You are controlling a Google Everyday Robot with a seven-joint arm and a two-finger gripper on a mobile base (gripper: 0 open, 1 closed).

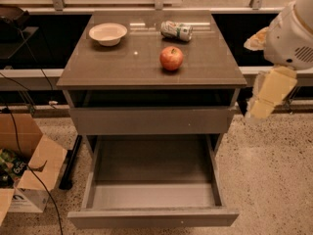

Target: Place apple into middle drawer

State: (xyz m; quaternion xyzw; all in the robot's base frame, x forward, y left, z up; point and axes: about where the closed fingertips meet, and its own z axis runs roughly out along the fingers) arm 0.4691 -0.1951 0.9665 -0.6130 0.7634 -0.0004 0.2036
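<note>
Hanging claw point(270, 93): beyond the surface's right edge, well apart from the apple; its fingers are apart.
Apple point(171, 58): upright on the surface point(117, 65), right of centre, nearer the front edge.
Middle drawer point(151, 166): pulled out below the front edge.
Step in hand: likely the reach; best to descend from above, straddle the apple's widest part, and avoid the can point(176, 30) behind it.
</note>
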